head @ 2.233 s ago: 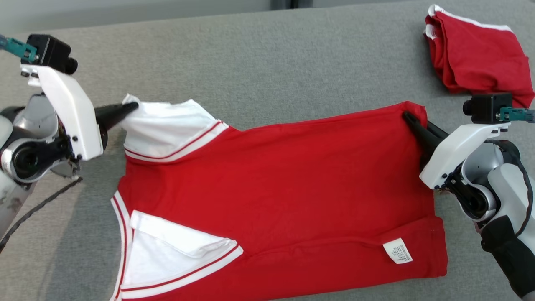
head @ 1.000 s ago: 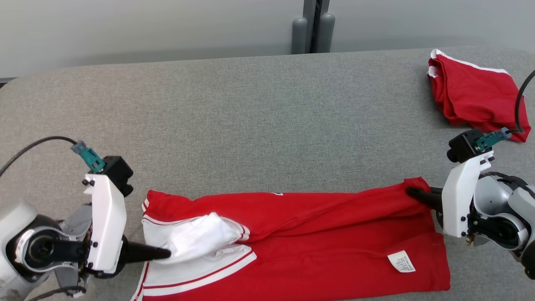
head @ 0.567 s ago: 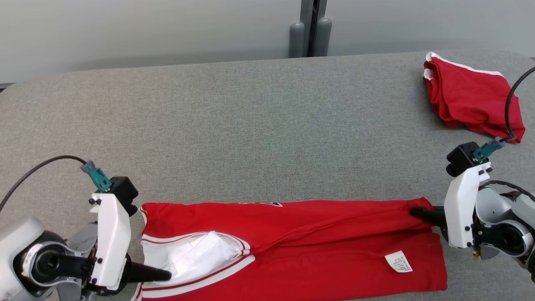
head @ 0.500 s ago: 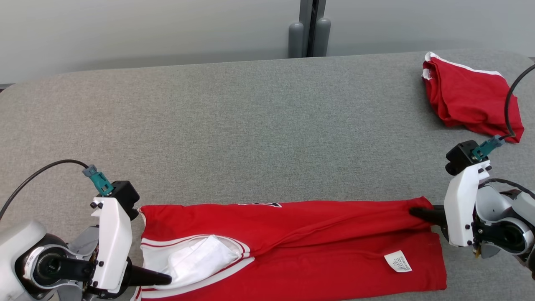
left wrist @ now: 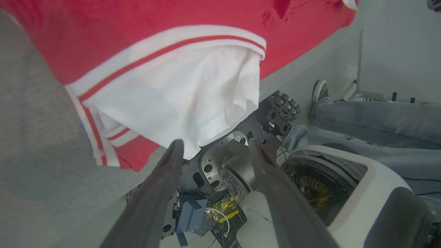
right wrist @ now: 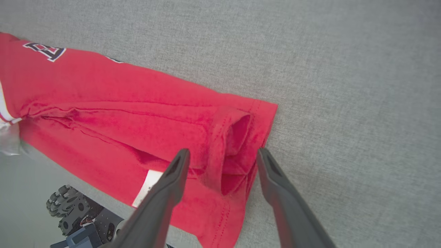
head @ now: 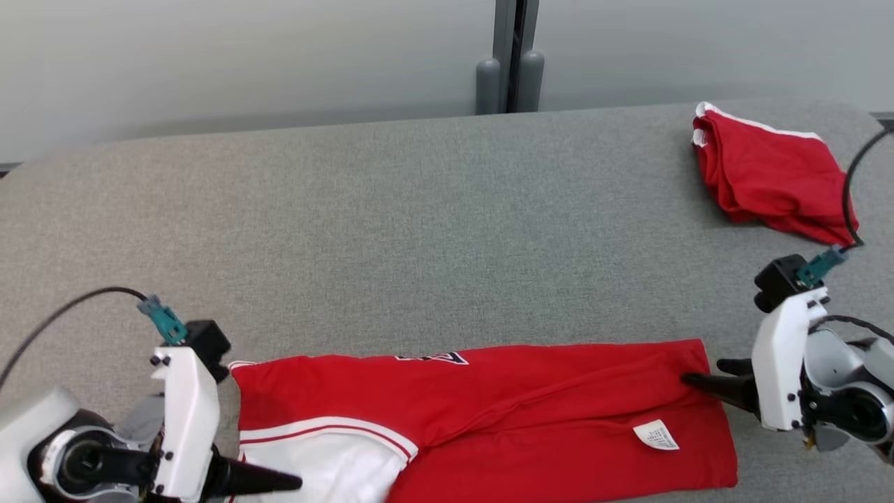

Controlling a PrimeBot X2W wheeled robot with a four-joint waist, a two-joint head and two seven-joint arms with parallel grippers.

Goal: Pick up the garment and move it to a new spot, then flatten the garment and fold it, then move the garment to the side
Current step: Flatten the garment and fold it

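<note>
The shirt (head: 531,412) is cut by the bottom edge at its white sleeve (head: 314,471). The print on its label (head: 655,434) is too small to read. The fingers (left wrist: 158,193) of the left gripper (left wrist: 217,144) look blurred.

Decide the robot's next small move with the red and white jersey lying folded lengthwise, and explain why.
Probably close the right claw on the hem end of the red and white jersey, which it straddles. Both claws are open, the left claw beside the white sleeve, and the jersey lies in a long strip, so a crosswise fold seems due.
</note>
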